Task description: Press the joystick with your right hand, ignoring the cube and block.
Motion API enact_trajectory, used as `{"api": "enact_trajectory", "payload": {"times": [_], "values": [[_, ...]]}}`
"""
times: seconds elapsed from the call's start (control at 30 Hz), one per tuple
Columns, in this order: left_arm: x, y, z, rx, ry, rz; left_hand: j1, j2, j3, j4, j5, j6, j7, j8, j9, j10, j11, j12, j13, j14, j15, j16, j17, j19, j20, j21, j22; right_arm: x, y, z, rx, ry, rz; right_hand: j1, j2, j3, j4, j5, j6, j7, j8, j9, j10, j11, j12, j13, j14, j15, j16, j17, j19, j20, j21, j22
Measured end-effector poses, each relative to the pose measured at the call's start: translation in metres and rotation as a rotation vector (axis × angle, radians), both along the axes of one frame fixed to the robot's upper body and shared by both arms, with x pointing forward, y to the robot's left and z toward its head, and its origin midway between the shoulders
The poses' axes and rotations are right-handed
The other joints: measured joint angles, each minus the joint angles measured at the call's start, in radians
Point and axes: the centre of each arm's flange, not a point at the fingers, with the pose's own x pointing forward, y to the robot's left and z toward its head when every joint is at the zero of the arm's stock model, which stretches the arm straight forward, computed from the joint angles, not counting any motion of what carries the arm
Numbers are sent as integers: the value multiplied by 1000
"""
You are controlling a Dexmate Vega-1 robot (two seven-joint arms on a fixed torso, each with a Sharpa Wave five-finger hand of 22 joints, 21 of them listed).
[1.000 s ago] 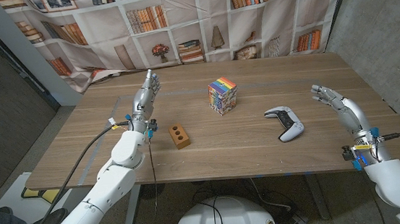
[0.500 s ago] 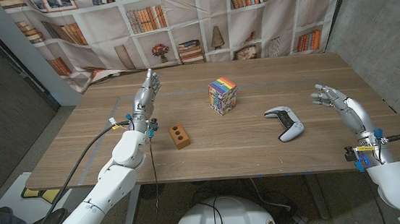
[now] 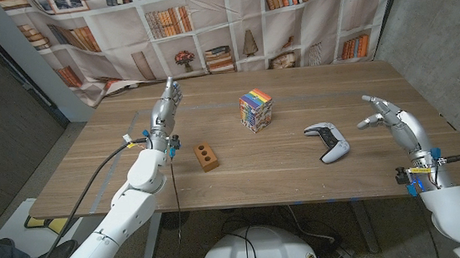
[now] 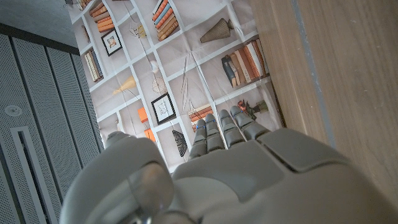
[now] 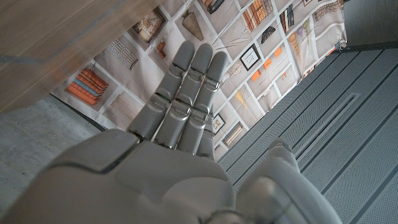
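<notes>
A white and black game controller (image 3: 328, 141) with its joysticks lies on the wooden table (image 3: 267, 172), right of centre. My right hand (image 3: 392, 121) hovers to its right, fingers apart and holding nothing, a short gap from the controller. In the right wrist view that hand (image 5: 180, 124) reaches out with straight fingers (image 5: 198, 68) toward the bookshelf backdrop. My left hand (image 3: 165, 110) stands upright at the table's left, fingers extended, empty; its palm side shows in the left wrist view.
A multicoloured cube (image 3: 255, 110) stands at the table's middle, left of the controller. A small wooden block (image 3: 206, 156) with three holes lies near my left forearm. A bookshelf-print curtain (image 3: 229, 20) hangs behind the table.
My right hand has shifted slightly to the right and tilted, its fingers partly closing. The left hand, controller, cube and block have not moved.
</notes>
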Motion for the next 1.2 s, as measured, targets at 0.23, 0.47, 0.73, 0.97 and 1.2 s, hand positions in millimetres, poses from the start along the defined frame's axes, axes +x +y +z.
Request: {"api": "enact_trajectory", "payload": {"times": [0.23,0.47,0.73,0.97,1.2], "values": [[0,1,1,2,1,5,2,2,0,0,0,0,0,0,0,0,0,-1,0,0,0,0,0,0,0,0,0,1,2,2,-19,26,-12,79,3,23,-31,-8,14,-10,-9,0,134,-38,62,45,62,-34,53,30,10,-3,69,86],[0,1,2,2,2,6,5,5,4,-4,0,0,0,0,0,0,0,-1,0,5,5,0,0,2,-2,0,0,-1,5,6,-41,55,-38,402,15,127,-62,-27,34,-30,-25,7,173,-97,182,194,75,-41,137,144,-39,10,181,241],[2,3,1,1,7,3,5,5,4,-4,0,0,0,0,0,0,0,-1,0,5,5,0,0,11,0,0,0,-2,7,5,-52,97,-106,644,-17,167,-58,-27,71,-75,-28,13,186,-126,296,306,114,-43,210,242,-42,13,245,267],[3,4,0,2,10,2,11,11,4,-4,-5,0,0,0,0,0,0,-1,0,11,0,0,0,11,0,0,0,-5,8,5,-49,108,-149,752,-29,152,-44,-19,135,-98,-19,17,238,-129,403,399,191,-40,312,343,14,-1,346,320],[3,5,0,1,10,2,12,12,4,-4,-5,0,0,-7,5,0,0,-1,0,11,0,0,0,13,-2,-4,3,-7,10,3,-39,119,-197,782,-28,139,-31,2,238,-133,-15,21,268,-131,564,563,251,-37,382,386,84,-23,445,347]]}}
